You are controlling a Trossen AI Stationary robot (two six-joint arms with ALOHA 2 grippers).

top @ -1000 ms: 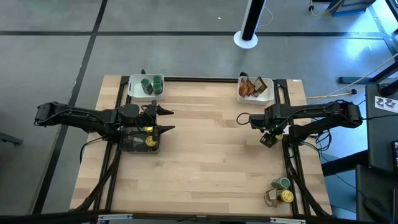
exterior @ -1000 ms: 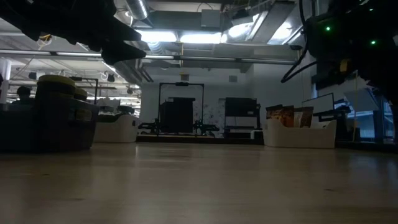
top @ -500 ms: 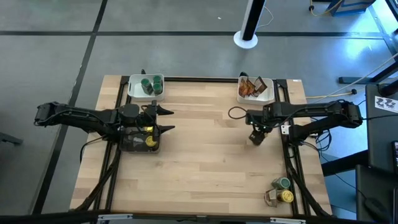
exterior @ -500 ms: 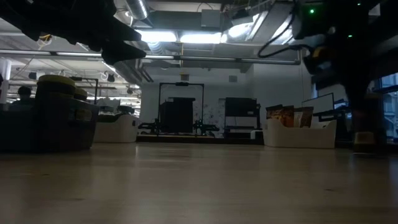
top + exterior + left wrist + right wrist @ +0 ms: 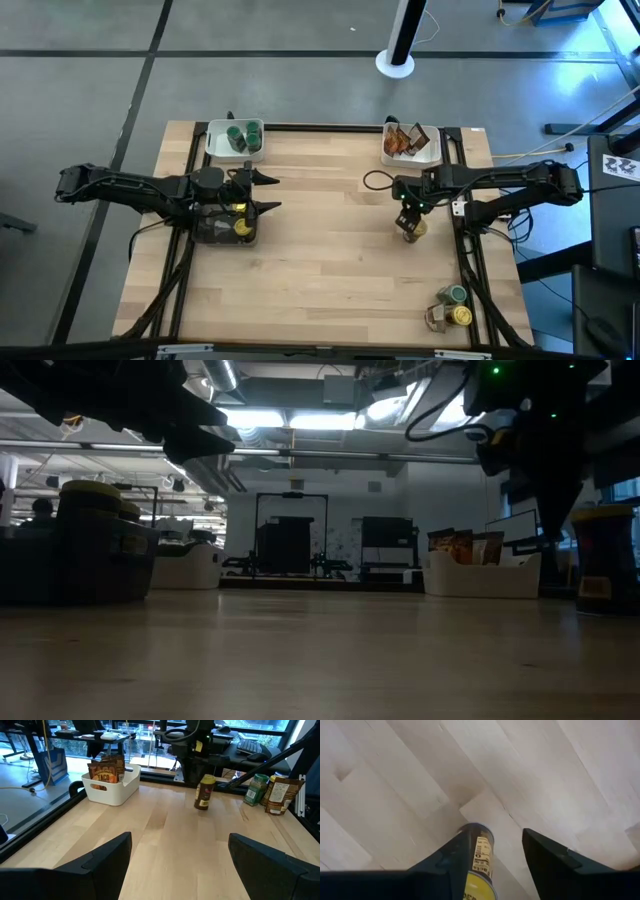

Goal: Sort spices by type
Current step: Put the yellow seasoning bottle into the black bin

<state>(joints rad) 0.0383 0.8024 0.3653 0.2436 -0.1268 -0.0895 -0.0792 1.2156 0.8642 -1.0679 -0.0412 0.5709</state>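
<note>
Right hand [image 5: 410,226] hung over a yellow-lidded jar [image 5: 204,793], fingers either side of it; I couldn't tell if they had closed on it. The jar stood upright on the wooden worktop [image 5: 330,250], long axis vertical, near the white packet tray [image 5: 432,155]. Glossy round body, paper label. Left hand [image 5: 268,192] gaped empty, well apart from that tray, far from the jar.

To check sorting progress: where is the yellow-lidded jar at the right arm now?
The yellow-lidded jar stands between the right end effector fingers, right of table centre, below the packet tray.
</note>
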